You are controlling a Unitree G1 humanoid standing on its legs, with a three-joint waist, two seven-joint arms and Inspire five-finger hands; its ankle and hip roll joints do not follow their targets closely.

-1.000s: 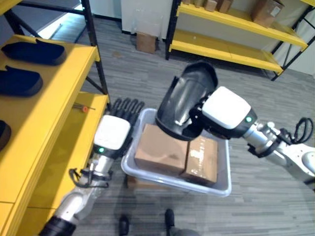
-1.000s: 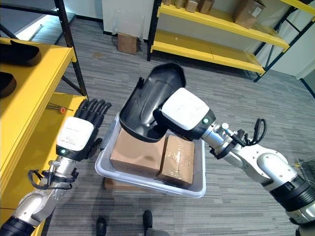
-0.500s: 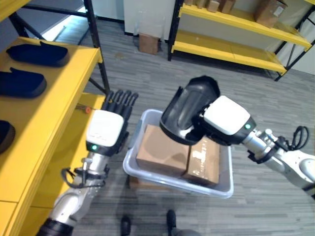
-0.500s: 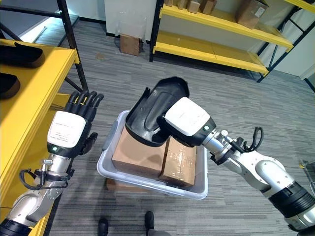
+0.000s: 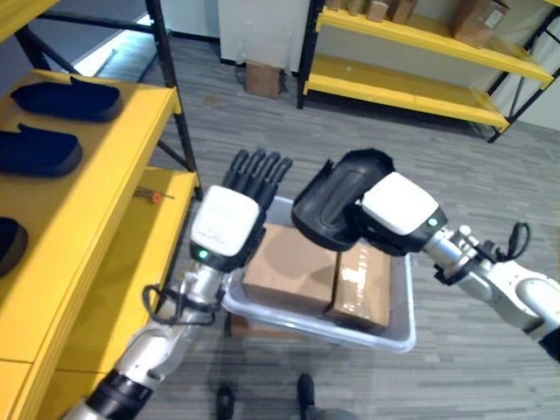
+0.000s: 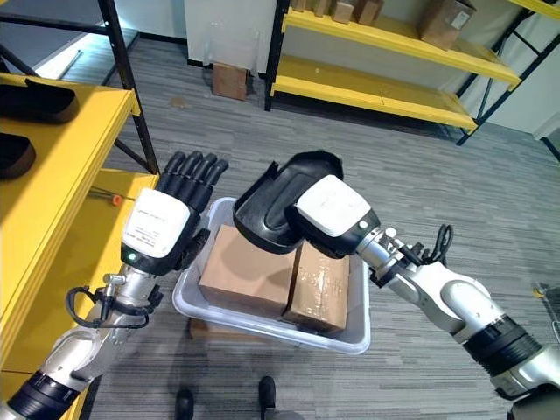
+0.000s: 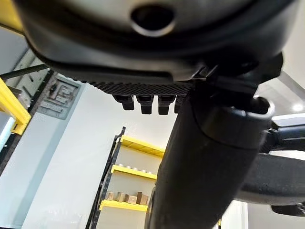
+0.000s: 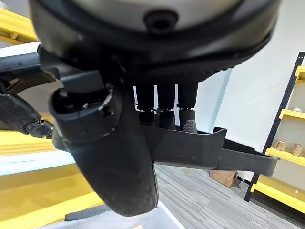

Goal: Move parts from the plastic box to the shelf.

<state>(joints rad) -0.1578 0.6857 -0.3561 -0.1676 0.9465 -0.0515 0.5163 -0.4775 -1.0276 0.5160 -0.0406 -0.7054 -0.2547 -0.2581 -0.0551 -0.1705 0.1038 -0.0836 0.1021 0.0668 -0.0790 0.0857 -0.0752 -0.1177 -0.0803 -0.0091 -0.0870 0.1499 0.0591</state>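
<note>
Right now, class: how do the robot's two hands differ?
The right hand is curled round a black part, held above the plastic box; the left hand holds nothing. The left hand's fingers are straight and point up beside the box. Both have dark fingers and white backs.

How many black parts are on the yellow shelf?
3 in the left eye view: one part farthest back on the shelf, one in the middle, one nearest, cut off at the edge. More may be hidden out of view.
</note>
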